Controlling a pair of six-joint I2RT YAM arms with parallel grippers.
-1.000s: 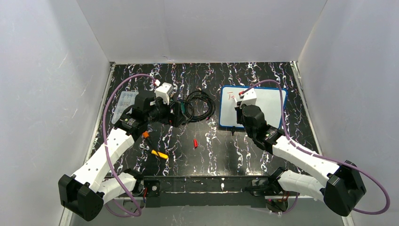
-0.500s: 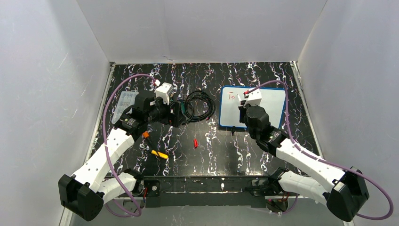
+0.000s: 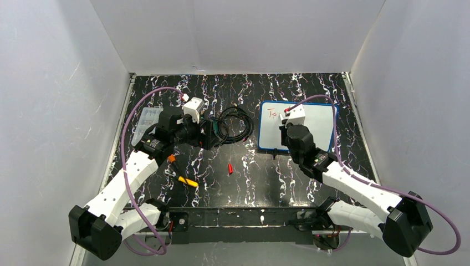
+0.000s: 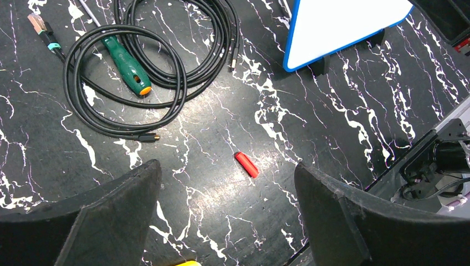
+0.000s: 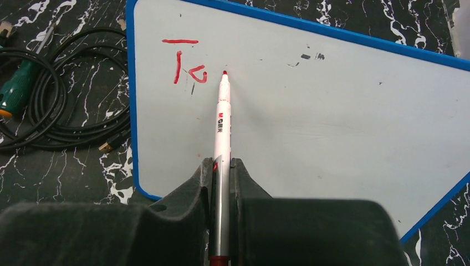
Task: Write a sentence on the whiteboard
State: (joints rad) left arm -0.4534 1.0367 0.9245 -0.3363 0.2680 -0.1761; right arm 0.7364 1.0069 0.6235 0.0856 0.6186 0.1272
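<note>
Right tool (image 5: 221, 166) clamps a marker (image 5: 223, 111) tipped at the sentence's (image 5: 178, 67) three o'clock on the whiteboard (image 5: 332, 138); left tool (image 4: 227, 202) gapes apart.

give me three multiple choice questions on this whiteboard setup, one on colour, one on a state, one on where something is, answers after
1. What colour is the lettering on the whiteboard?
A blue
B black
C red

2. What state is the right gripper in?
A shut on the marker
B open and empty
C shut on nothing

3. Where does the small red cap lie?
A on the whiteboard
B on the table, apart from the whiteboard
C in the right gripper

Answers:
1 C, the strokes near the board's top left corner are red.
2 A, the jaws clamp the marker's barrel in the right wrist view.
3 B, it lies on the dark marbled surface, clear of the blue frame.
</note>
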